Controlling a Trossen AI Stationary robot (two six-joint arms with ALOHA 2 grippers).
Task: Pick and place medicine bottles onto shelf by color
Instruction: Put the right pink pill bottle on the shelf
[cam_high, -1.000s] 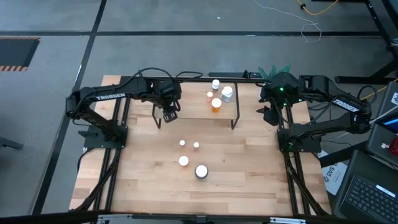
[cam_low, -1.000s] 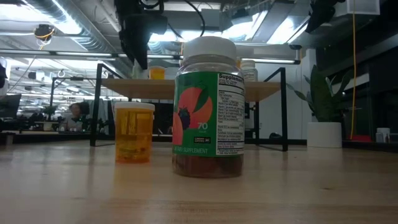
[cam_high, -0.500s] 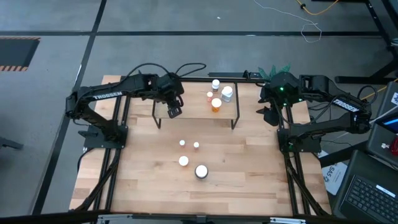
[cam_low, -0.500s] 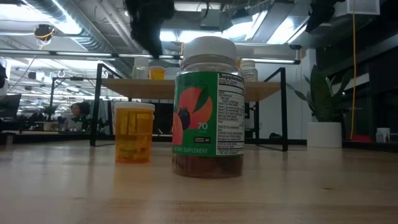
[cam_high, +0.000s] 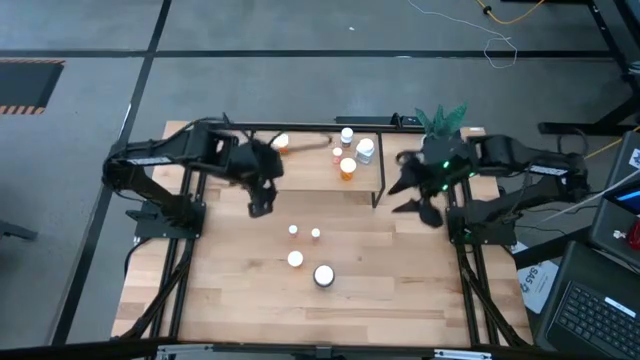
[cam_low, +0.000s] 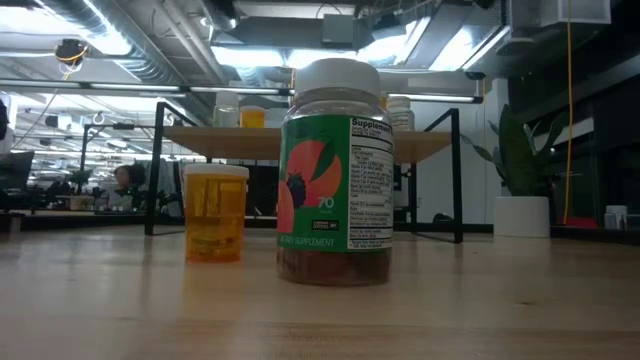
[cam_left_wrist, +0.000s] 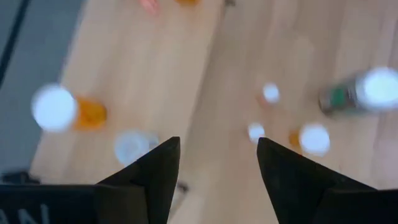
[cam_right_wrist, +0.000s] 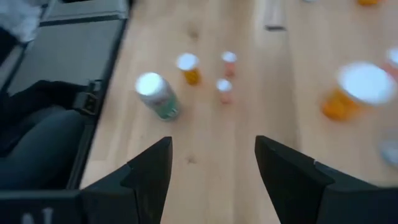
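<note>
**Both grippers empty above the table, bottles split between shelf and tabletop**

The left gripper (cam_high: 259, 205) is being held over the table just in front of the shelf's left end, its fingers (cam_left_wrist: 155, 168) spread apart with nothing between them. The right gripper (cam_high: 412, 195) is being held just off the shelf's right end, near the plant (cam_high: 443, 118); its fingers (cam_right_wrist: 152, 165) are likewise parted and nothing is being grasped.

The shelf (cam_high: 300, 160) is standing at the far side of the table (cam_high: 400, 290). On its right part, four medicine bottles are being carried close together: an orange one with a white cap (cam_high: 348, 168), a smaller orange one (cam_high: 337, 154), a white one (cam_high: 347, 135) and a clear one (cam_high: 366, 150). One more orange bottle (cam_high: 281, 143) is seen at the shelf's left part.

Four bottles are left on the table in front of the shelf: two small ones side by side (cam_high: 293, 230) (cam_high: 315, 234), an amber bottle (cam_low: 216, 212) and, just beside it, a larger green-labelled jar (cam_low: 336, 172) standing upright.
</note>
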